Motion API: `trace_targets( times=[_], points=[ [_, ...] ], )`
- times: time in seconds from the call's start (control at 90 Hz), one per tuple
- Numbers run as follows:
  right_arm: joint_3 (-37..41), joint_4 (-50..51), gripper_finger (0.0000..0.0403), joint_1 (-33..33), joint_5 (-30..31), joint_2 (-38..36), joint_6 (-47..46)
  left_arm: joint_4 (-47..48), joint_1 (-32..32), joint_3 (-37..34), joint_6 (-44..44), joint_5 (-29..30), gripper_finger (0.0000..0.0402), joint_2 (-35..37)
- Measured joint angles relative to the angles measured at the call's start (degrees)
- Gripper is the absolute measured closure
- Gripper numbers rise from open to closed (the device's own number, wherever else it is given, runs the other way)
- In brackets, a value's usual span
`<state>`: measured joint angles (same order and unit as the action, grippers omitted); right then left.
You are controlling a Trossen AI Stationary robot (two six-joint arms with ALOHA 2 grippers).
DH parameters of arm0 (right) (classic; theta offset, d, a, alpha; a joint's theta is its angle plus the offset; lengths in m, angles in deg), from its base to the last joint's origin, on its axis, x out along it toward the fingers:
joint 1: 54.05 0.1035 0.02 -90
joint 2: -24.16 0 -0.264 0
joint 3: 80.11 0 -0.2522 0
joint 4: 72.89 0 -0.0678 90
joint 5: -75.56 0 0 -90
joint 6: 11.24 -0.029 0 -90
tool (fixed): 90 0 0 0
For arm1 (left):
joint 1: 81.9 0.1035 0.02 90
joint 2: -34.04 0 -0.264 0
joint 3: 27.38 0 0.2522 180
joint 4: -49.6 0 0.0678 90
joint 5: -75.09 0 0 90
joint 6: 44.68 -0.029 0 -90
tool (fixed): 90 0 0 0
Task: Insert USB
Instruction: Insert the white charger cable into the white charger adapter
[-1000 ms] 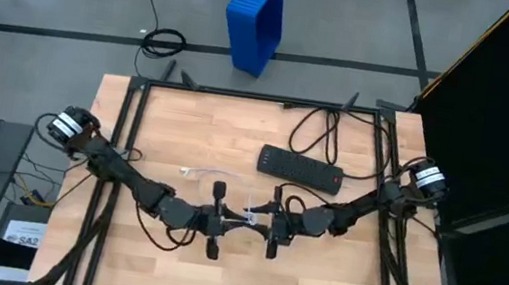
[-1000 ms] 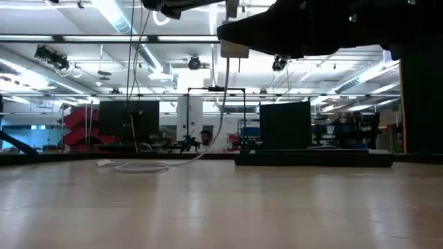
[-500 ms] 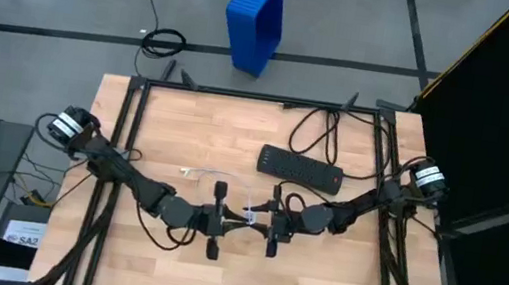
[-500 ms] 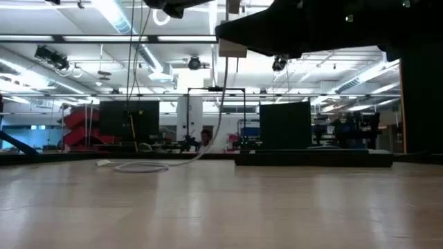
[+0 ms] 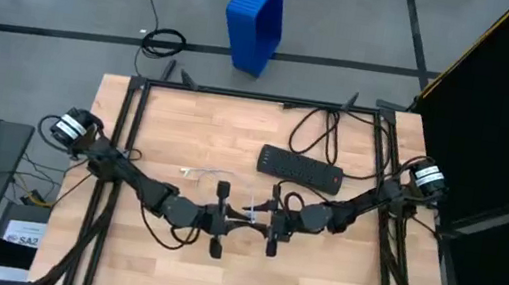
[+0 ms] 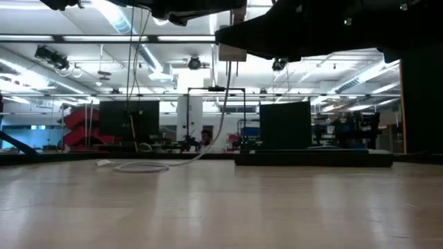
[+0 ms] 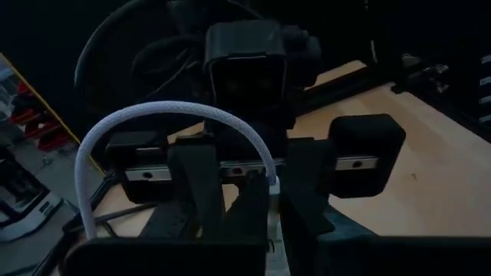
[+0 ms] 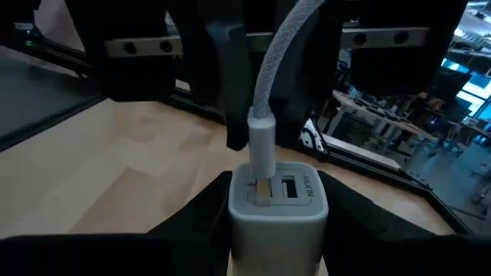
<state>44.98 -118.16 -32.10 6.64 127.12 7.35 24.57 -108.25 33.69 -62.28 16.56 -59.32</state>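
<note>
The two grippers met above the middle of the wooden table point(image 5: 177, 121), facing each other. The right gripper point(image 8: 278, 211) was clenched on a small white charger block point(image 8: 278, 205), holding it between its dark fingers point(image 8: 198, 211). The USB point(image 8: 276, 69), a thin white braided cable, had its plug point(image 8: 260, 142) held just over one port of the block, its metal tip still visible. The left gripper point(image 7: 249, 199) held the cable close to the plug, and the cable made an arch point(image 7: 165, 115) above its fingers. The rest of the cable hung down and lay on the table point(image 6: 142, 166), near the black power strip point(image 5: 300, 169).
</note>
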Motion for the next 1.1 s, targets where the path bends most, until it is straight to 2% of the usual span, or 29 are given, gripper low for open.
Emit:
trace_targets(
  times=[0.989,1.1],
  points=[
    [0.0,-0.6,0.0285,0.0,-0.3,0.0,-0.1,-0.7,-0.8,-1.5,0.0,0.1,0.0401,1.3],
    [0.0,-0.9,0.0285,0.0,-1.9,0.1,-1.0,-0.7,-0.6,-1.6,1.0,-0.2,0.0401,1.3]
  ],
)
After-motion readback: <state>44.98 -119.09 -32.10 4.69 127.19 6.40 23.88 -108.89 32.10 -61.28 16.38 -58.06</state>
